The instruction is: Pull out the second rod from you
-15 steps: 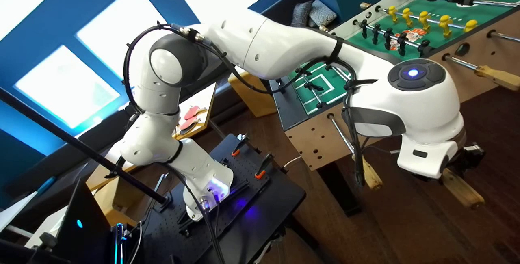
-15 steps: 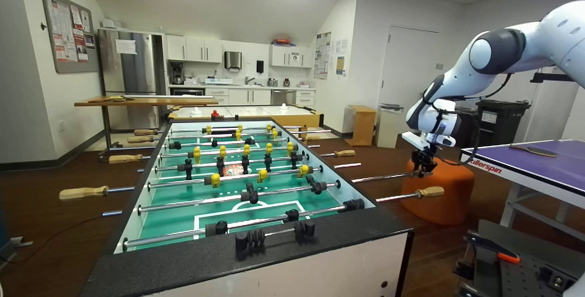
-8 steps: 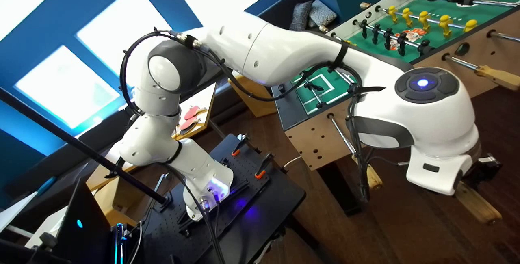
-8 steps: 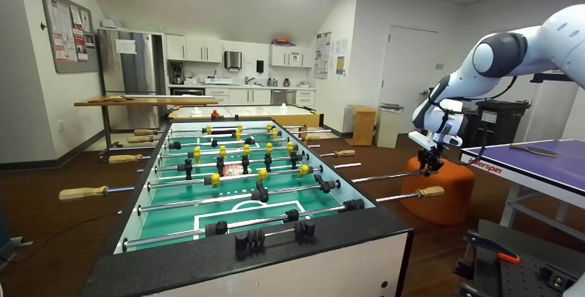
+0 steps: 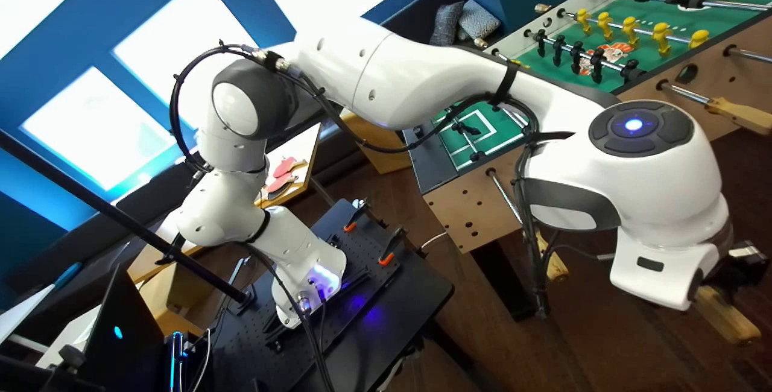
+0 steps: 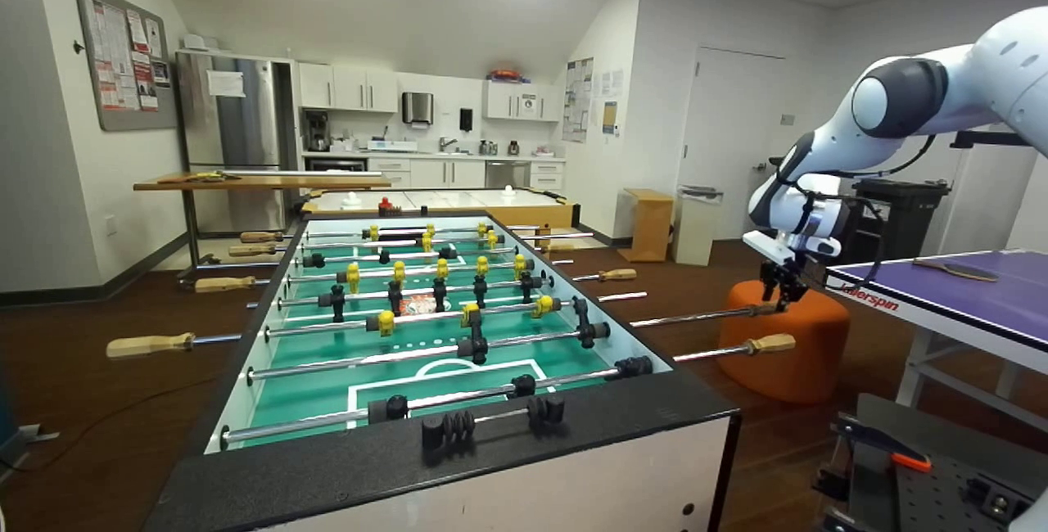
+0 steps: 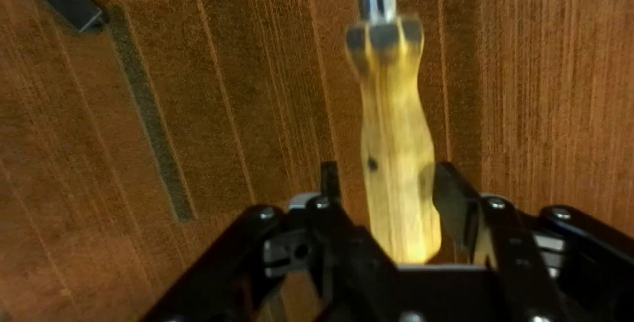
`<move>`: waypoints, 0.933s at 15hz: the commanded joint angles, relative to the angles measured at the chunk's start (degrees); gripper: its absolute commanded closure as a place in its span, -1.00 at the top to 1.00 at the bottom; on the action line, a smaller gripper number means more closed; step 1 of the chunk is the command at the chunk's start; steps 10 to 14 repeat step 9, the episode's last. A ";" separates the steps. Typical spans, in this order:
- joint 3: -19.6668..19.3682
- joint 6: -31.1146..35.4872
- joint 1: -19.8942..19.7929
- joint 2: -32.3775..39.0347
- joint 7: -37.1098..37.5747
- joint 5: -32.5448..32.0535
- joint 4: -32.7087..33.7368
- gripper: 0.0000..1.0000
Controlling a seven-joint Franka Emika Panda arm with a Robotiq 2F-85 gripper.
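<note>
The second rod (image 6: 684,318) is a thin silver rod with black figures. It sticks far out of the table's side toward the arm. Its tan wooden handle (image 7: 394,114) points down the wrist view, with its end between my fingers. The handle also shows in an exterior view (image 5: 727,319), below the wrist. My gripper (image 7: 388,178) is open around the handle. The right finger is against or very near the wood, and a gap shows at the left finger. In an exterior view the gripper (image 6: 782,301) is at the handle's outer end.
The foosball table (image 6: 393,483) has several similar rods. The nearest rod's handle (image 6: 771,343) sticks out closer to the robot base; another handle (image 5: 739,114) lies farther along. An orange stool (image 6: 806,352) stands behind the handles. A purple table (image 6: 966,286) is beside the arm.
My gripper has moved outward from the table. The second rod and its black figures have slid the same way, and its far end has drawn in. The handle now shows more beside the fingers.
</note>
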 commanded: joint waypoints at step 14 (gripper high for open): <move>-8.12 -3.26 0.72 -20.37 -1.89 -9.74 -16.18 1.00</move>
